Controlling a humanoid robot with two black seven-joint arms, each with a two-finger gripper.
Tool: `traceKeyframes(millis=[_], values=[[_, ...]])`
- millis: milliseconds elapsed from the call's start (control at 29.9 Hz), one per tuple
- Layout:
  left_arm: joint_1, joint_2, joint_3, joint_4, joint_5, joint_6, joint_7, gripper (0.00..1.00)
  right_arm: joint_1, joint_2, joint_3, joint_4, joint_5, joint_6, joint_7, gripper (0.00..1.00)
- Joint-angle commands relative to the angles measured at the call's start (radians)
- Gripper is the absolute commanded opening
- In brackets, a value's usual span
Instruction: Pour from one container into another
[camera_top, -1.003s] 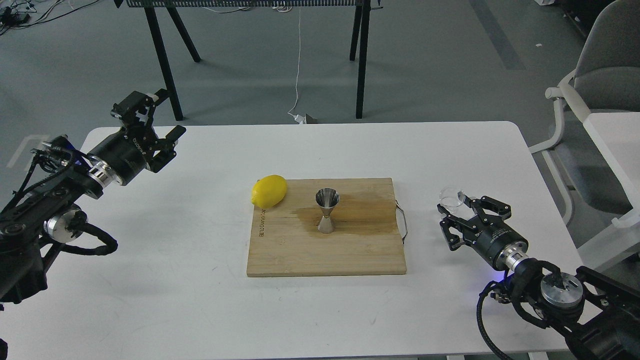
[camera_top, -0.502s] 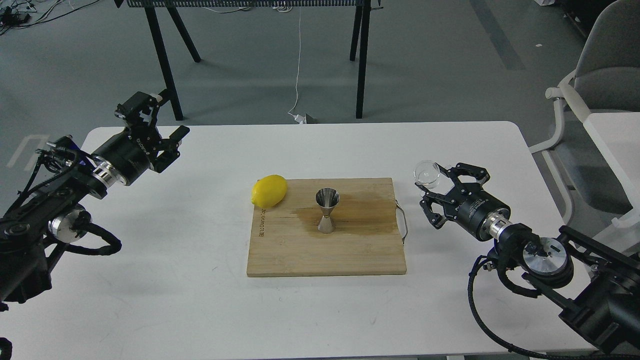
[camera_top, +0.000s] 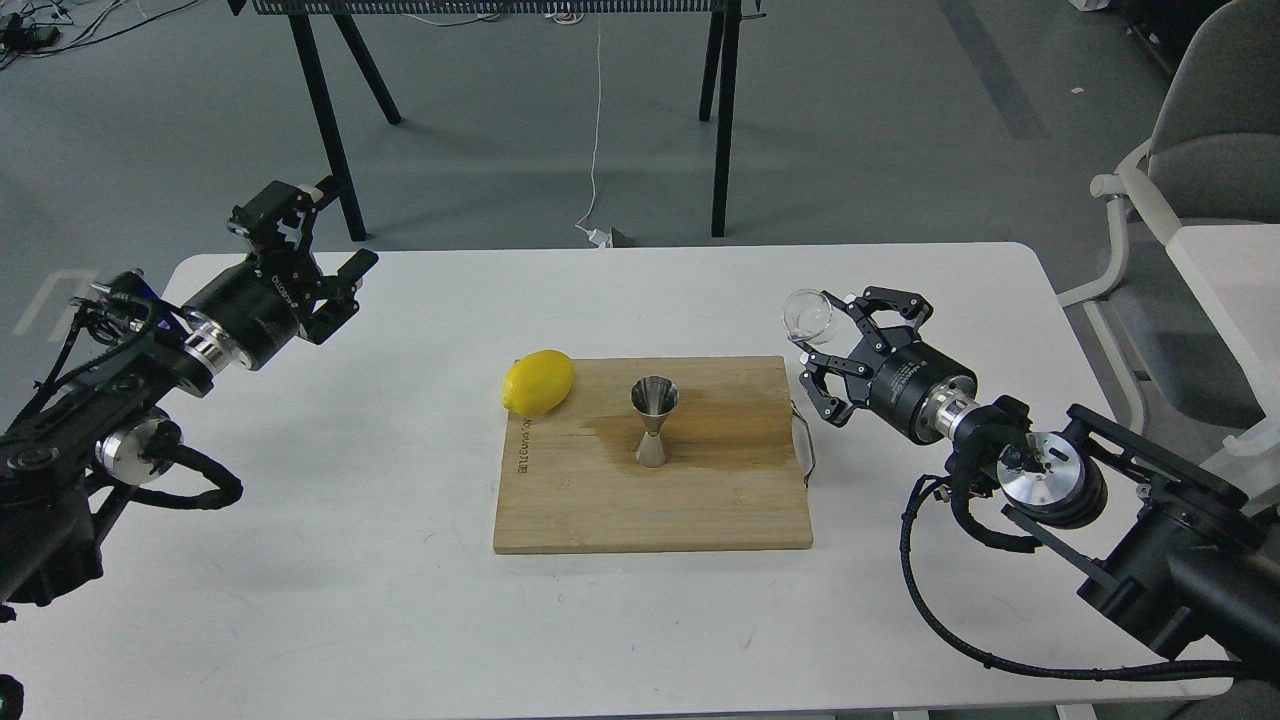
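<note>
A small clear glass cup (camera_top: 808, 316) hangs in the air just past the right end of the cutting board, tilted, with my right gripper (camera_top: 826, 328) shut on it. The shiny steel jigger (camera_top: 654, 420) stands upright in the middle of the wooden cutting board (camera_top: 700, 500), to the left of the cup and lower down. My left gripper (camera_top: 325, 232) is open and holds nothing, raised over the table's far left corner, well away from both.
A yellow lemon (camera_top: 538, 382) lies on the board's far left corner. The white table (camera_top: 400, 600) carries the board. A grey chair (camera_top: 1200, 150) stands off to the right, and black frame legs (camera_top: 725, 120) rise behind the table.
My right gripper has carried the glass cup up and to the left, from low over the table's right side to beside the board's right end. The left arm has barely moved.
</note>
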Motion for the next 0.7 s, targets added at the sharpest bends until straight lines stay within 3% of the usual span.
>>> traceKeyframes(millis=[0,669], values=[[-0.001,-0.001,-0.001,0.000,0.000,0.000,0.000,0.93,0.019,0.022,0.000,0.011,-0.038,-0.026,-0.004,0.46],[-0.003,-0.007,-0.009,-0.005,-0.002,0.000,0.000,0.93,0.078,0.111,-0.005,0.026,-0.221,-0.110,-0.085,0.46]])
